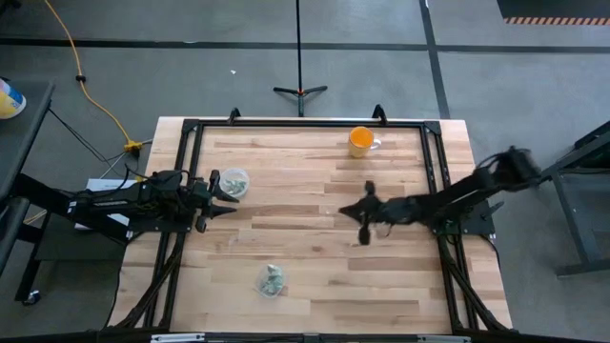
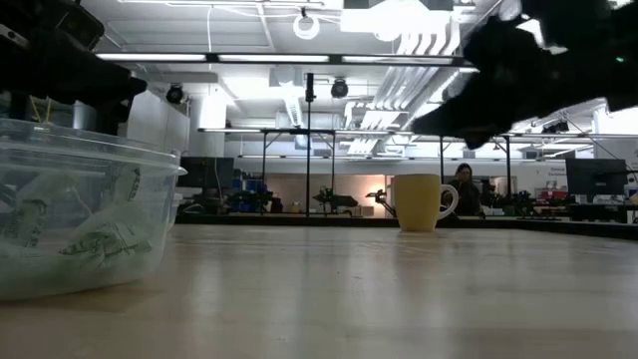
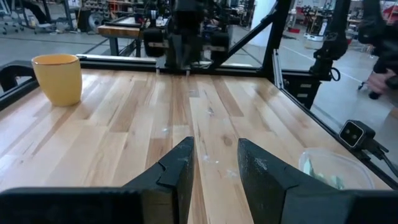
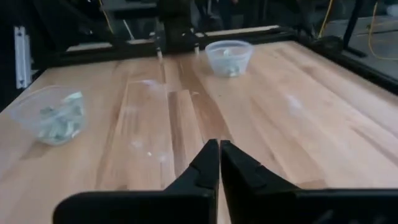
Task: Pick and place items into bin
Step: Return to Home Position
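stevia packets (image 1: 273, 279): lie sorted in near clear bin (image 4: 25, 106) and second clear bin (image 4: 247, 51) by left gripper (image 3: 214, 144), fingers spread, empty; right gripper (image 4: 219, 146), pressed together, empty, over mid-table, job apparently finished, orange mug (image 1: 360, 141) untouched.

Black jointed arms (image 1: 105, 203), wedge-shaped pincer fingers (image 3: 174, 169)

Two clear bins (image 1: 246, 176) (image 1: 260, 277), one orange mug (image 1: 360, 141), two dark arms (image 1: 114, 203) (image 1: 448, 200); the packets (image 1: 274, 280) inside cannot be counted.
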You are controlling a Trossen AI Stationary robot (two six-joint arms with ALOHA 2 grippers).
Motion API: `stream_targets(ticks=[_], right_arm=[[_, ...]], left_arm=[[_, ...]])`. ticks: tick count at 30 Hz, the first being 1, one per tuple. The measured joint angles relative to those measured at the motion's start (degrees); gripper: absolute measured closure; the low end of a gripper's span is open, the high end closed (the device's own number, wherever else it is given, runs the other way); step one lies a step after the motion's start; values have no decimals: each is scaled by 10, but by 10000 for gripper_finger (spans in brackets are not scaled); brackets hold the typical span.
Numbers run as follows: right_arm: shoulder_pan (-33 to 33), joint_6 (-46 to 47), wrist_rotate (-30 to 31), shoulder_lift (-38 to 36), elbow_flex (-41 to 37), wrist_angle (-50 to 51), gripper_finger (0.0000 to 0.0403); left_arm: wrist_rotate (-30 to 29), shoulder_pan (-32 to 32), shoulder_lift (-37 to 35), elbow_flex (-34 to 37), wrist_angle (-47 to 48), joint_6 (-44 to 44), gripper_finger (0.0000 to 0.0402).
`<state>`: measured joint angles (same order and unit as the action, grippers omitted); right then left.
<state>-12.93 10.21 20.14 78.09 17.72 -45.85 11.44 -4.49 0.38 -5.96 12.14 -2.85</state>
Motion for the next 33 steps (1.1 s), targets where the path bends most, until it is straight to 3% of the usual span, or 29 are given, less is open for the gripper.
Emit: stream_targets(ticks=[5,9,15,19,24,29,33], right_arm=[[-5,-14,-3,-159,-97,-1,395],[-34,-18,66,-278,-151,51,400],[-59,-18,106,-407,-170,168,399],[-60,-11,109,-465,-169,227,401],[-59,0,115,-508,-169,278,400],[-58,33,121,-531,-170,316,400],[-57,76,173,-531,-172,347,402]], left_arm=[[-9,0,0,0,-7,0,243],[-27,0,0,0,-16,9,243],[-46,0,0,0,-26,22,243],[-53,0,0,3,-55,29,243],[-68,0,0,53,-164,26,243],[-129,0,2,52,-146,18,243],[-150,0,1,52,-146,28,243]])
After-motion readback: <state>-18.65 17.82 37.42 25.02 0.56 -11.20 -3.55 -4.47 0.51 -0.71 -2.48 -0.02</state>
